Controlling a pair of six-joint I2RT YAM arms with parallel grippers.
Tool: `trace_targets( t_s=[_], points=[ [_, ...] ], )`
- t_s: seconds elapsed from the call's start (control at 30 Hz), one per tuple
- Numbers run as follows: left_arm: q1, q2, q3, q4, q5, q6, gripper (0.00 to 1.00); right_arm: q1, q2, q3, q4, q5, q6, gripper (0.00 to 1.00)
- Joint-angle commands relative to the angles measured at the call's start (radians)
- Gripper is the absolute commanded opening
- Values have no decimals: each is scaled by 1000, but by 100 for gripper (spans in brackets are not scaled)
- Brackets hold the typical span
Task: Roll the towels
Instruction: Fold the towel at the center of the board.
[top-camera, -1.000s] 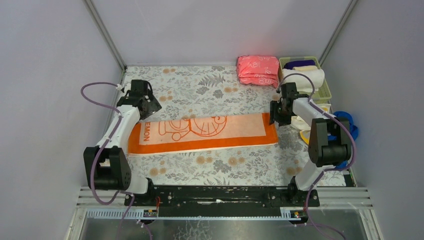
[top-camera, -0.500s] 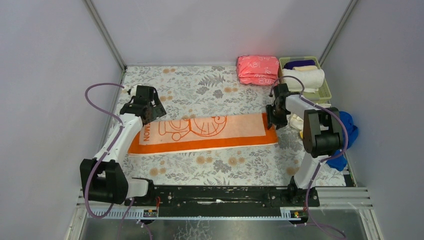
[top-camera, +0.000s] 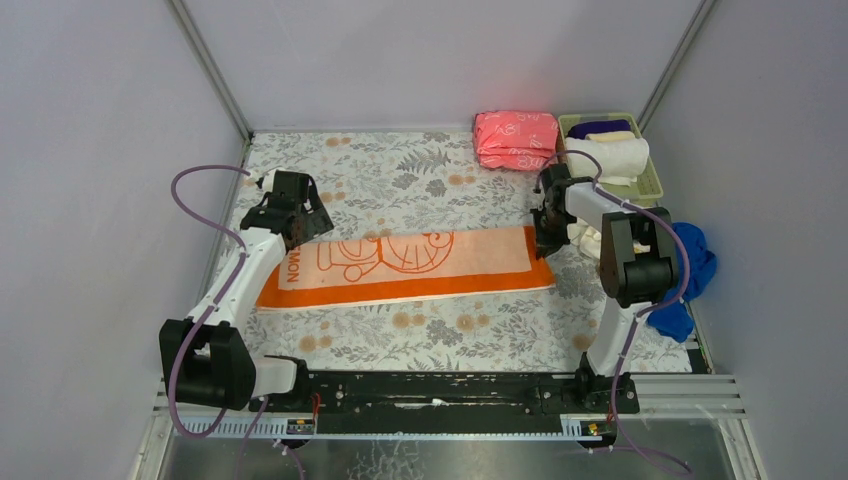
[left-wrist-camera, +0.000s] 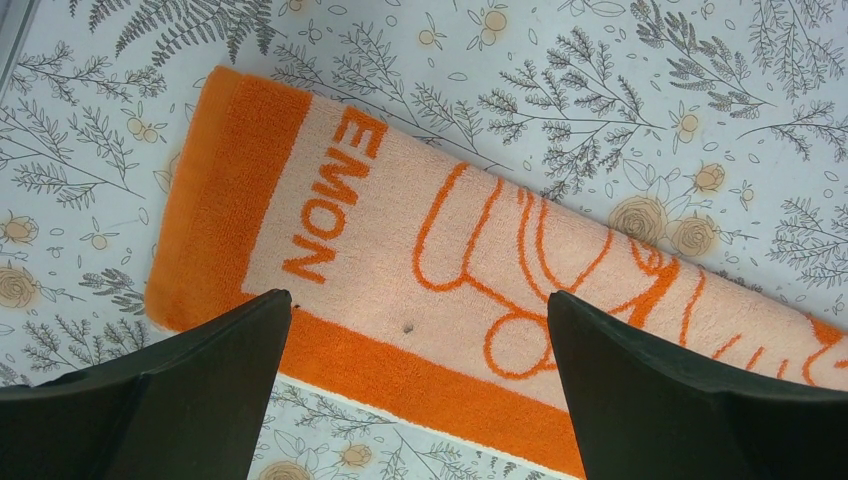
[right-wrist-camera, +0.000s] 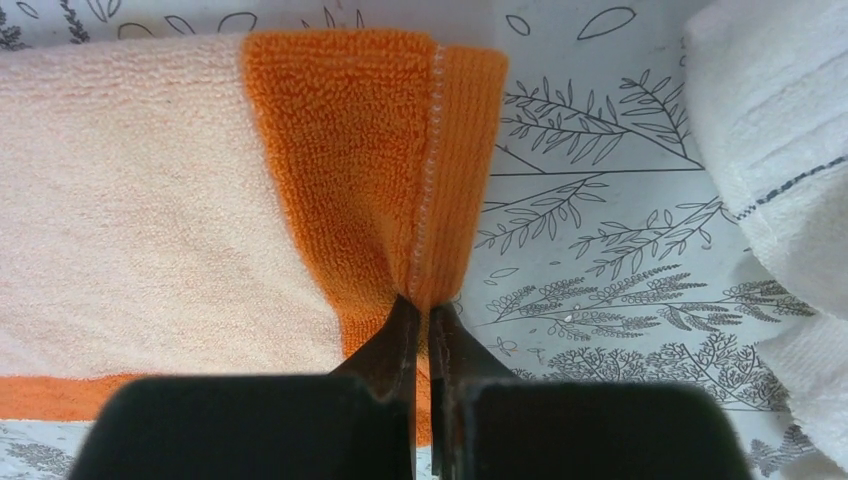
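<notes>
Left gripper (left-wrist-camera: 418, 300) hangs over the left end of the orange towel (top-camera: 400, 265), fingers spread wide, gripping nothing; the tips are well clear of the cloth. Towel is a long strip lying flat and unrolled across the middle of the floral table (top-camera: 400, 170), running left to right, left end slightly nearer the arm bases. Pale peach centre, orange outline cartoon drawing, orange letters "EMON" near the left end, solid orange bands at both short ends and along the near long side, thin white edge on the near side. Small dark speck on the peach part in the left wrist view. Right gripper (right-wrist-camera: 428, 320) is clamped tight on the right-end orange band, at the stitched hem; cloth puckers into a ridge at the pinch. Just right of that end lies a white towel (right-wrist-camera: 770, 170), apart from the orange one. Far right corner: folded pink stack (top-camera: 516, 140), then a green basket (top-camera: 652, 185) with a rolled cream towel (top-camera: 612, 157) inside. Crumpled blue towel (top-camera: 695, 270) lies at the right table edge beside the right arm.
</notes>
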Motion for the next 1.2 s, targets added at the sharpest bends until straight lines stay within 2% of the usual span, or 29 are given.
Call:
trace_targets(
  t_s=[0.0,0.13,0.27,0.43,0.6,0.7,0.77,0.87,1.03,1.17],
  points=[
    [-6,-25,-7,48,-23,10,100,9,107,-20,-70,185,13,0],
    [-7,-33,-13,52,-11,11,100,9,16,114,-159,442,58,0],
    [-8,-34,-11,53,-4,11,100,9,-67,266,-266,633,50,0],
    [-7,-30,-9,53,1,8,100,-3,-57,385,-346,912,12,0],
    [-8,-23,-13,53,11,8,100,-33,-43,474,-360,1036,10,0],
    [-8,-20,-12,54,20,8,100,-30,-29,543,-395,1059,16,0],
    [-8,-18,-12,54,26,10,100,-17,-24,569,-423,1033,18,0],
    [-8,-15,-11,53,39,9,100,43,-49,561,-414,893,-18,0],
    [-8,-8,-11,53,62,9,100,159,-83,537,-407,490,-3,0],
    [-8,-5,-18,55,90,8,100,246,-90,514,-373,275,46,0]
  ],
)
